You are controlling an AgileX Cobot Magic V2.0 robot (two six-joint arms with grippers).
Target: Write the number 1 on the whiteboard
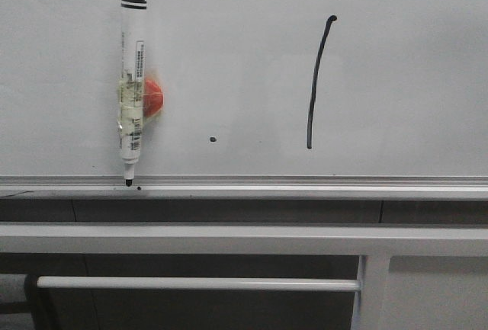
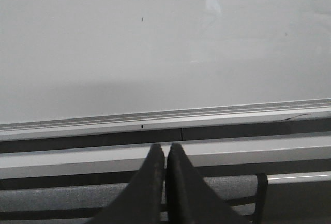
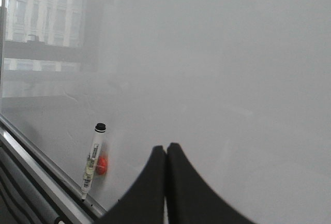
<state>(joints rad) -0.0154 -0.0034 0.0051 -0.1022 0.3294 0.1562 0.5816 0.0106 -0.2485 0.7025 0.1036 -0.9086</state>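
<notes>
The whiteboard (image 1: 244,63) fills the front view, with its silver rail along the bottom. The number 1 (image 1: 316,86) is a thin black curved stroke right of centre, with a blob at its top. A white marker (image 1: 132,86) taped to an orange-red magnet (image 1: 153,97) hangs on the board at the left, tip down on the rail. It also shows in the right wrist view (image 3: 91,162). My left gripper (image 2: 165,149) is shut and empty, in front of the rail (image 2: 165,118). My right gripper (image 3: 166,149) is shut and empty, facing the board (image 3: 217,69). Neither gripper shows in the front view.
A small black dot (image 1: 213,140) sits on the board between marker and stroke. Grey metal bars (image 1: 244,238) run below the rail, with a thinner bar (image 1: 198,283) lower down and a post (image 1: 372,292) at the right.
</notes>
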